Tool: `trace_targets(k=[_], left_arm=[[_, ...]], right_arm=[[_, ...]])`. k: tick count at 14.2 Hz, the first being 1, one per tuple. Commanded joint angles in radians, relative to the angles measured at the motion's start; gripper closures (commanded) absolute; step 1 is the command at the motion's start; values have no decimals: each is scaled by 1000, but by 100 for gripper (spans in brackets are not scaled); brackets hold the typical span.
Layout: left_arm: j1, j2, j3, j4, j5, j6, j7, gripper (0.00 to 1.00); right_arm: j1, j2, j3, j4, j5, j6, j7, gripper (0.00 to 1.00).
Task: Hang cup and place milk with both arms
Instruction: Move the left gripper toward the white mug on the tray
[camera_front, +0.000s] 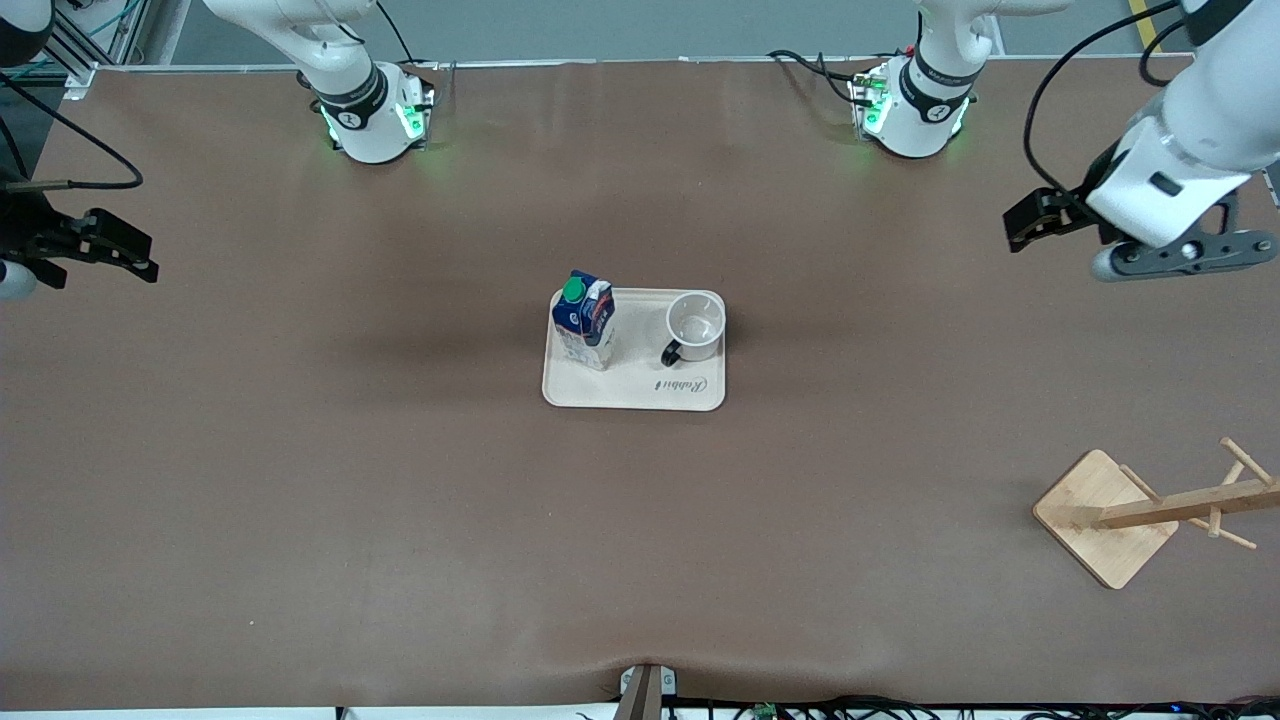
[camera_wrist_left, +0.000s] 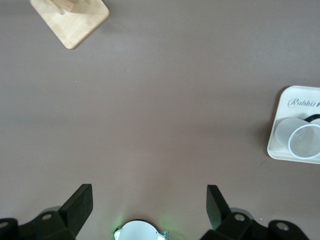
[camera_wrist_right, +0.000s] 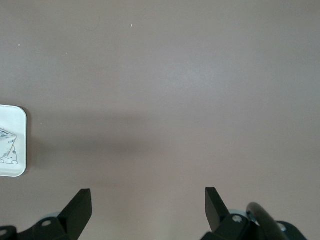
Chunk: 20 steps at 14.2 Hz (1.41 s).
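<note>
Blue-and-white gable-top milk carton (camera_front: 585, 318) with green cap, upright on cream plastic tray (camera_front: 634, 392) mid-table, beside white mug (camera_front: 695, 326) with black handle. Right gripper (camera_front: 95, 250) over bare brown table, fingers wide apart, empty. Left gripper (camera_front: 1045, 218) likewise spread, empty. Wooden cup rack (camera_front: 1150, 512) toward left arm's end; only its base in left wrist view.

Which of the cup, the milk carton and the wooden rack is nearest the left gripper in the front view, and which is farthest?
From the left gripper, open over bare table at the left arm's end:
1. Wooden rack, at the same end, nearer the front camera.
2. Cup, on the tray at mid-table, on its side toward the left arm.
3. Milk carton, on the tray beside the cup, toward the right arm.
</note>
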Motion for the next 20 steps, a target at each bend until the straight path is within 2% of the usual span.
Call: trace_targets(k=[1, 6, 11, 13, 18, 20], left_arm=[[1, 17, -29, 6, -8, -5, -11, 0], [1, 57, -96, -17, -9, 0, -109, 0], [-17, 78, -138, -57, -5, 20, -104, 0], [-34, 109, -139, -60, -8, 20, -88, 0], [-52, 230, -248, -78, 6, 84, -47, 0], [-74, 256, -254, -87, 8, 112, -4, 0]], right_arm=[[3, 13, 0, 30, -7, -17, -7, 0], [5, 13, 0, 31, -7, -17, -6, 0], [5, 13, 0, 30, -7, -20, -6, 0], [5, 13, 0, 30, -7, -20, -6, 0], [5, 13, 1, 30, -9, -20, -6, 0], [5, 13, 0, 30, -7, -20, -6, 0]])
